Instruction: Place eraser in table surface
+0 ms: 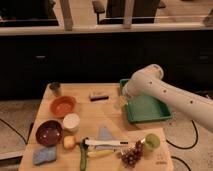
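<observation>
The eraser (pixel 98 95), a small oblong block with a pale top and black base, lies flat on the light wooden table surface (pixel 107 117) toward the back middle. My white arm reaches in from the right. The gripper (pixel 122 102) hangs at its end over the left rim of the green tray (pixel 145 108), just right of the eraser and apart from it. Nothing shows in the gripper.
Left side: a metal cup (pixel 55 88), orange bowl (pixel 62 105), white cup (pixel 71 121), dark red bowl (pixel 48 132), blue-grey spongy pad (pixel 44 155). Front: a yellow fruit (pixel 69 142), white-handled tool (pixel 106 144), blue cloth (pixel 105 132), grapes (pixel 131 155), green cup (pixel 151 141).
</observation>
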Motion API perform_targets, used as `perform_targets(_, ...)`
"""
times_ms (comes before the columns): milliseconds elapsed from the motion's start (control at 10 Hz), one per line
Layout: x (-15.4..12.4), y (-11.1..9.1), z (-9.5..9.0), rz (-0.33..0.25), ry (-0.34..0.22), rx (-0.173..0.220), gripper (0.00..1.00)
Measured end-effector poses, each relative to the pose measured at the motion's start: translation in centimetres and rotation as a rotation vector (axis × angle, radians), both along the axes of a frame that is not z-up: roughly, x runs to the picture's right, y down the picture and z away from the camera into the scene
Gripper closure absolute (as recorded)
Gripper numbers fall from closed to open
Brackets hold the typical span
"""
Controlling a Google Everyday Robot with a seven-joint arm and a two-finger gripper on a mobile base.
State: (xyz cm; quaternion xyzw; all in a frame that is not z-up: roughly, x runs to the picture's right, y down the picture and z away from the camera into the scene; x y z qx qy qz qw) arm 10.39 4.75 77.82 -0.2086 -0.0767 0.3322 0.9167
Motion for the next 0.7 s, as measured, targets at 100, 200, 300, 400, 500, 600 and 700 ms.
perform_targets(100, 0.0, -0.1, 0.2, 0.004, 0.0, 0.003, 0.2)
perform_targets(200, -0.1, -0.2, 0.6, 0.006, 0.0, 0.004, 0.2)
perform_targets(300, -0.2, -0.3, 0.9, 0.005, 0.0, 0.005, 0.2)
perform_targets(400, -0.4, -0.4, 1.1, 0.004, -0.001, 0.007, 0.2)
perform_targets(500, -0.6, -0.5, 1.5, 0.004, -0.003, 0.01, 0.2)
perform_targets(600, -0.7, -0.5, 1.7, 0.007, -0.004, 0.01, 0.2)
perform_targets(700, -0.7, -0.6, 1.9, 0.013, -0.004, 0.011, 0.2)
